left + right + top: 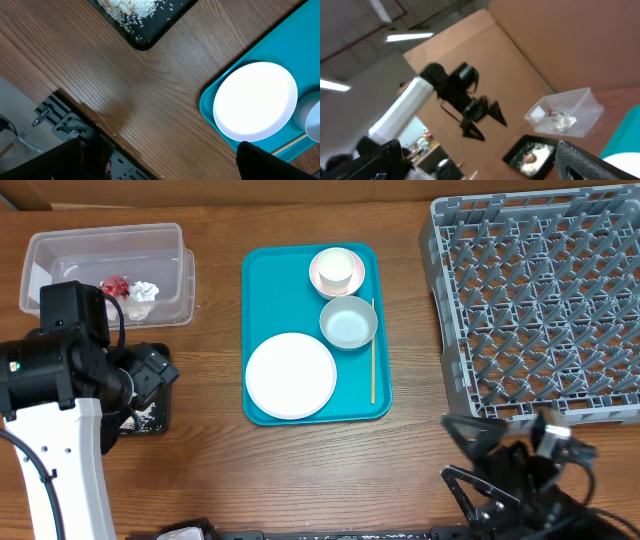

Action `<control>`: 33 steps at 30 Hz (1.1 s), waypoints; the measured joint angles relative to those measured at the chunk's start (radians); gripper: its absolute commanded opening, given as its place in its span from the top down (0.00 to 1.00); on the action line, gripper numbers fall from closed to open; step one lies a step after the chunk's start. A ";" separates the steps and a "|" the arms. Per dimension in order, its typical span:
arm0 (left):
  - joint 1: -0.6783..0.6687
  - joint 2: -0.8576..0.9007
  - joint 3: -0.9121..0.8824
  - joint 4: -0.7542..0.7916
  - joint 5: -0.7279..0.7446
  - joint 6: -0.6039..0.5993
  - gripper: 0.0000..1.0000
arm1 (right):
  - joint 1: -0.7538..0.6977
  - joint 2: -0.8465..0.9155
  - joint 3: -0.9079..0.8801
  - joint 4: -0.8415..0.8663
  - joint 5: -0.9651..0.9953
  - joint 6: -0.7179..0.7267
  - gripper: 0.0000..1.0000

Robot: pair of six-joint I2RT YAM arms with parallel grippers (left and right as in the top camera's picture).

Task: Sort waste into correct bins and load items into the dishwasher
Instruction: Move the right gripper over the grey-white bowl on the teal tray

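Dishes all sit on the teal serving tray (262, 280): plate (291, 376) in its near-left part, grey-blue bowl (348, 322) right of centre, pink bowl (316, 275) at the far-right corner with the white cup (336, 270) inside it, wooden stick (373, 365) lying along the right rim. Dish rack (540, 310) is right of the tray, apart from it. Clear tub (60, 255) is left of the tray on the far side and holds the red wrapper (115, 284) and napkin (145, 291). Black tray (152, 420) is left of the tray on the near side, with rice crumbs (132, 10) and brown lump (530, 158) in it; the left arm covers most of it from overhead. Left gripper (152, 372) hangs by the black tray, fingers wide, empty. Right gripper (455, 447) is off the tray's near-right corner, in front of the rack, fingers wide, empty.
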 measured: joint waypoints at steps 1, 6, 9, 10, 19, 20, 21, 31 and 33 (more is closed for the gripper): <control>0.000 0.003 0.000 0.000 0.000 0.000 0.00 | 0.000 0.029 0.056 -0.079 0.008 -0.049 0.00; 0.000 0.022 0.000 0.000 0.000 0.000 0.00 | 0.000 0.232 0.388 -0.554 0.087 -0.333 0.00; 0.000 0.033 0.000 0.000 0.000 0.000 0.00 | 0.000 0.355 0.552 -0.807 0.197 -0.486 0.00; 0.000 0.035 0.000 0.000 0.000 0.000 0.00 | 0.000 0.394 0.594 -0.873 0.236 -0.531 0.00; 0.000 0.039 0.000 0.000 0.000 0.000 0.00 | 0.000 0.668 0.753 -1.119 0.411 -0.701 0.01; 0.000 0.039 0.000 0.000 0.000 0.000 0.00 | 0.001 0.686 0.753 -1.120 0.415 -0.706 0.01; 0.000 0.039 0.000 0.000 0.000 0.000 0.00 | 0.004 0.704 0.753 -1.119 0.415 -0.712 0.01; 0.000 0.039 0.000 0.000 0.000 0.000 0.00 | 0.252 0.892 0.755 -1.115 0.454 -0.741 0.01; 0.000 0.039 0.000 0.000 0.000 0.000 0.00 | 0.339 0.953 0.755 -1.114 0.520 -0.724 0.01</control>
